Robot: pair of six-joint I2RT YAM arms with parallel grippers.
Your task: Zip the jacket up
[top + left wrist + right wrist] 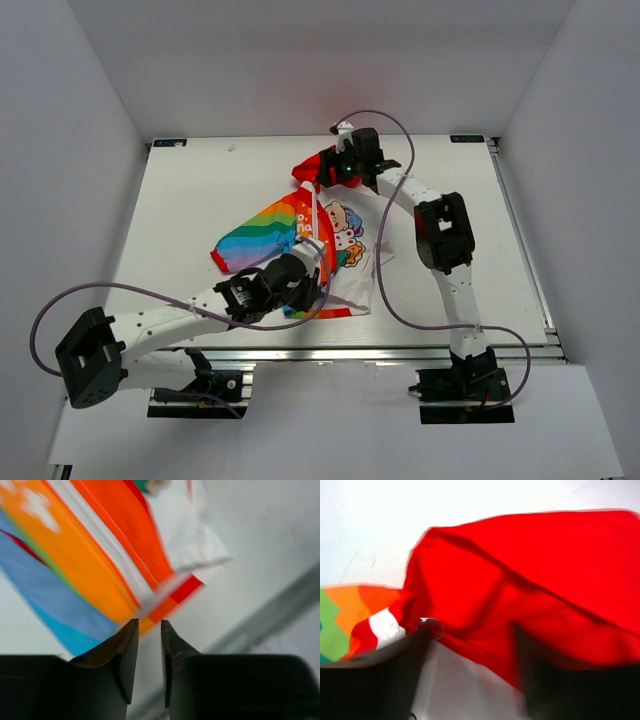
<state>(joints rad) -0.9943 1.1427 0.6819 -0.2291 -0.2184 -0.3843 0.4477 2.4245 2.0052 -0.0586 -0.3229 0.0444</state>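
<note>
Jacket (318, 232), laid mid-table (190, 190): red hood (530, 570) far, striped hem (335, 308) near. The hood's edge is straddled by the right gripper (475, 630), fingers apart. The left gripper (149, 625) is moving in the air above the hem, fingers nearly together; no cloth is pinched. For a clean zip, the hem should be anchored and the front drawn straight and taut.

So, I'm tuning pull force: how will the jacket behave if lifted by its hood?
Probably floppy: the jacket lies rumpled and its red hood shows soft folds, so it would likely sag and drape. It looks thin, so likely light and apt to slide on the smooth table when tugged.
</note>
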